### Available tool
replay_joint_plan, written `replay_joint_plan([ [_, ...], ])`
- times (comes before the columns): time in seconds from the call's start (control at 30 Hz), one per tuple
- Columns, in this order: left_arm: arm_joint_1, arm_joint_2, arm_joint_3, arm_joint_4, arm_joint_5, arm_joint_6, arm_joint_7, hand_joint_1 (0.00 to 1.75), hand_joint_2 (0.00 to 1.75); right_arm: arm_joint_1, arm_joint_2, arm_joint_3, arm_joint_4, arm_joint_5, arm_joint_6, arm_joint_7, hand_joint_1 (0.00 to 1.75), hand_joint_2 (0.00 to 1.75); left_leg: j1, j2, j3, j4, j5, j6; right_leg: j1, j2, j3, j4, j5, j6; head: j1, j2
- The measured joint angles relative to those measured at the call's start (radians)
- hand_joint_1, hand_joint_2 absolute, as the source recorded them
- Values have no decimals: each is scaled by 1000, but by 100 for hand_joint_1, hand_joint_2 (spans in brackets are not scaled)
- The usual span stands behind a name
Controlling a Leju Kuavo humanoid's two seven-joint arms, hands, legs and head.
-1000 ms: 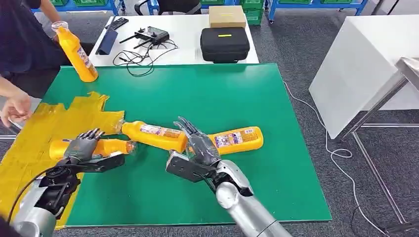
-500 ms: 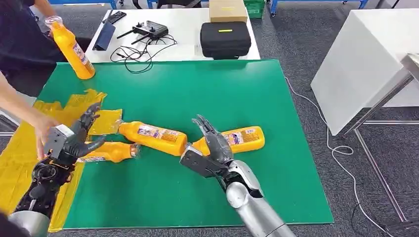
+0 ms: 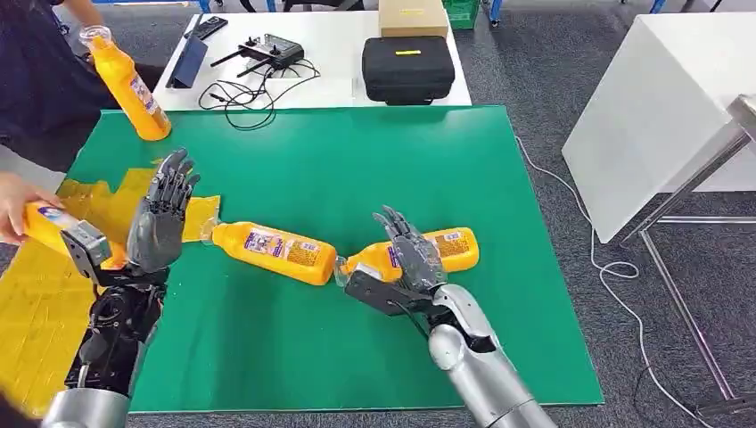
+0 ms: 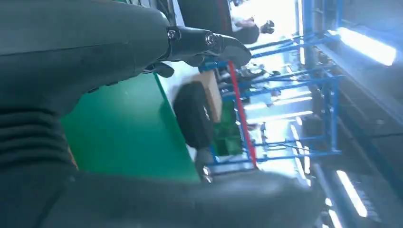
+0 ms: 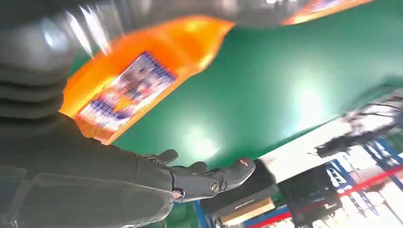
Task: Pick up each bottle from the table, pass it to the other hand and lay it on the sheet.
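**Reaching for the next bottle**

Spanning most of the head view, the green mat carries the work; the yellow sheet lies crumpled over its left edge. Behind it stands a white table with a black case, a cardboard box and a controller.

Three bottles lie or stand on the mat: the right bottle on its side under the right hand, the middle bottle on its side near the centre, and the far bottle upright at the back left corner. A fourth bottle is over the sheet in a person's hand.

The right hand hovers over the middle of the right bottle's body with fingers spread wide and holds nothing; whether it touches the bottle cannot be told. The left hand is raised above the sheet's edge, fingers wide and straight, empty.

The step in hand looks like the right hand's pick-up. To do it well, the hand should settle across the bottle's body — not the tapered neck — and close evenly before lifting, so the bottle does not swing. The left hand is best kept open and near the centre to receive it.
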Motion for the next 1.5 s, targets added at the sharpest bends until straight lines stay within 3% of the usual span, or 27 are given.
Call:
replay_joint_plan([
  [0.53,60,-26,-2,-48,64,6,0,0,0,-132,-67,15,222,133,110,-39,0,175,0,0,-1,0,0,0,0,0,-1,0,0,0,0,0],
  [0.87,60,-34,-3,-48,48,26,0,0,0,-176,-66,28,305,193,122,65,0,175,0,0,-1,0,0,0,0,0,-1,0,0,0,0,0],
  [1.5,75,-28,24,-44,69,20,0,0,0,-266,-98,38,379,257,211,113,0,175,0,0,-2,0,0,0,0,0,-1,0,0,0,0,0],
])
